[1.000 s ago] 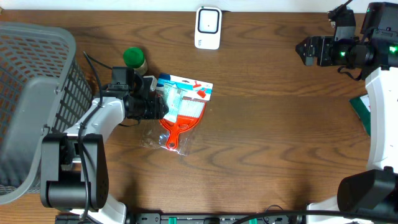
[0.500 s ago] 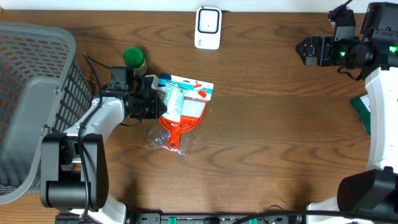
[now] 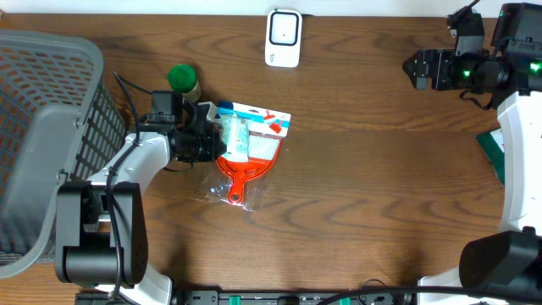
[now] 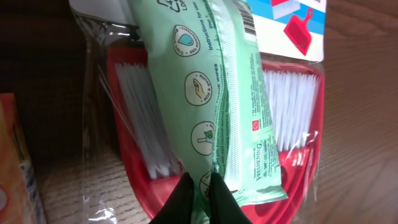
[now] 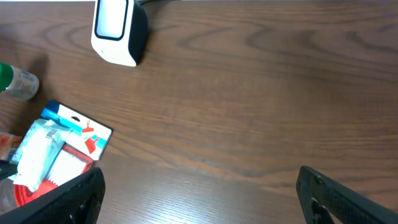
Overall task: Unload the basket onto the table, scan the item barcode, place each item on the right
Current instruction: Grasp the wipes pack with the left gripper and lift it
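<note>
A pale green wipes packet [image 4: 211, 93] lies on top of a bagged red dustpan and brush set [image 4: 298, 168], left of centre on the table [image 3: 356, 212]. My left gripper [image 4: 200, 193] is shut on the near end of the packet, and its black fingers pinch the thin edge. From overhead, the left gripper [image 3: 218, 144] sits at the left side of the packet [image 3: 235, 135] and the dustpan set [image 3: 254, 157]. The white scanner [image 3: 284, 37] stands at the back centre. My right gripper [image 3: 415, 69] hovers open at the far right with nothing between its fingers [image 5: 65, 199].
A grey mesh basket [image 3: 42, 127] fills the left side. A green-capped bottle [image 3: 182, 80] stands just behind the left arm. An orange box [image 4: 15, 162] lies beside the dustpan set. A dark green item [image 3: 491, 152] lies at the right edge.
My left gripper has closed onto the wipes packet, and the dustpan set under it has shifted slightly. The right arm has stayed still.
</note>
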Tool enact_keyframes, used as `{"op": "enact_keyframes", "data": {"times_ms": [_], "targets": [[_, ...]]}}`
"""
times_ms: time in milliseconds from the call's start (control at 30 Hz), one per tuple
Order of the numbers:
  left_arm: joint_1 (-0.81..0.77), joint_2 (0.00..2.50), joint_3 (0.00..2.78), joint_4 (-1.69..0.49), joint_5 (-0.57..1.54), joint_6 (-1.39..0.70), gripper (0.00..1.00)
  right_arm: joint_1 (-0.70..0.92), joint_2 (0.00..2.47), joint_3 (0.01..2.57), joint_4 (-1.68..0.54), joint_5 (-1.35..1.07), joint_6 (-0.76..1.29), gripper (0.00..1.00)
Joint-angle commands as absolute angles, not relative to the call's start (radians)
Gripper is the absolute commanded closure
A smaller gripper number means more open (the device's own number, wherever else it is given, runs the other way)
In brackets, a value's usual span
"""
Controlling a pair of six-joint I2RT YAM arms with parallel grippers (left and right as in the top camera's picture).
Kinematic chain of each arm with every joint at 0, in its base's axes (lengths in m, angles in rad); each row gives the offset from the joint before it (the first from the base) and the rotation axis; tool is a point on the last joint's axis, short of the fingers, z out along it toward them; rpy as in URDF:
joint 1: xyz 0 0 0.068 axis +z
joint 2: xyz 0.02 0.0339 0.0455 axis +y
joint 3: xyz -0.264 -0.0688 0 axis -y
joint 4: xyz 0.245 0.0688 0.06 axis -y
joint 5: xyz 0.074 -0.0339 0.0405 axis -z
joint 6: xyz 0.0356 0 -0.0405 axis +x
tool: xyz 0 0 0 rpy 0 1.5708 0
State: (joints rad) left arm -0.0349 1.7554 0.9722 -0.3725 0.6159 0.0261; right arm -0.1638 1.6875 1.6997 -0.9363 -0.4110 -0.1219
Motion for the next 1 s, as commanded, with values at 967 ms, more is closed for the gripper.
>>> {"op": "enact_keyframes", "data": {"times_ms": [967], "targets": [[-0.036,1.665,0.967,-0.154,1.166,0.029,0.93,-0.156,1.688,1.668,-0.911,-0.381,-0.147,0.02]]}}
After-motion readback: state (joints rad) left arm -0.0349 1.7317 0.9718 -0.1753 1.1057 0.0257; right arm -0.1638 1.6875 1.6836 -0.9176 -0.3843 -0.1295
